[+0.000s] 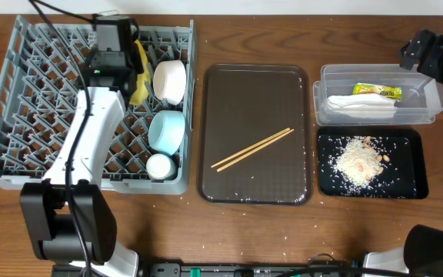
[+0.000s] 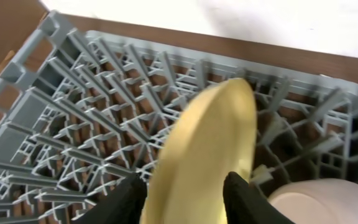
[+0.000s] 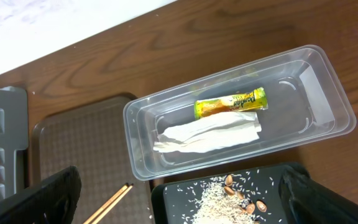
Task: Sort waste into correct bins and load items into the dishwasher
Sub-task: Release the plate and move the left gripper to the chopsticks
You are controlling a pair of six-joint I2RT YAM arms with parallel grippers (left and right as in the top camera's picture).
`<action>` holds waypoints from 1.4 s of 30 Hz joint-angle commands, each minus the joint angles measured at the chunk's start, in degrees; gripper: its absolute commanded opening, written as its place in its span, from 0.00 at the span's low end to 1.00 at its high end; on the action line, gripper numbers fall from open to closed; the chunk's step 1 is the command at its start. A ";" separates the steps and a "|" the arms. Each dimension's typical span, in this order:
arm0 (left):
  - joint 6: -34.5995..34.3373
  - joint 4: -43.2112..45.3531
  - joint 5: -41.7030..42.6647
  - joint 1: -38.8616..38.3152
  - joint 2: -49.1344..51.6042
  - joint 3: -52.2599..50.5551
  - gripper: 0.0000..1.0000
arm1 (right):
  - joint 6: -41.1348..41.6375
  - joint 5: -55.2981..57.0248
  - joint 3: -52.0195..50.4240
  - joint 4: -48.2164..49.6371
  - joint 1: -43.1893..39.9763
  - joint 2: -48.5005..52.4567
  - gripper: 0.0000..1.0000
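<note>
Yellow plate [image 2: 211, 149] edge-on over grey pegged rack [image 2: 73, 124]
Left gripper [image 2: 185, 185] pinches its smooth rim; right gripper [image 3: 180, 194] gapes wide.

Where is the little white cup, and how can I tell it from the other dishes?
Look at the big grey dish rack on the left of the table. Down its right side sit three dishes in a row: a white bowl, a light-blue bowl, then the small white cup nearest the robot. It is the smallest of the three.
</note>
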 commanded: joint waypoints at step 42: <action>8.72 -36.63 27.69 -28.06 -0.37 16.00 0.54 | 0.63 -0.11 0.35 -0.11 -0.59 0.15 0.99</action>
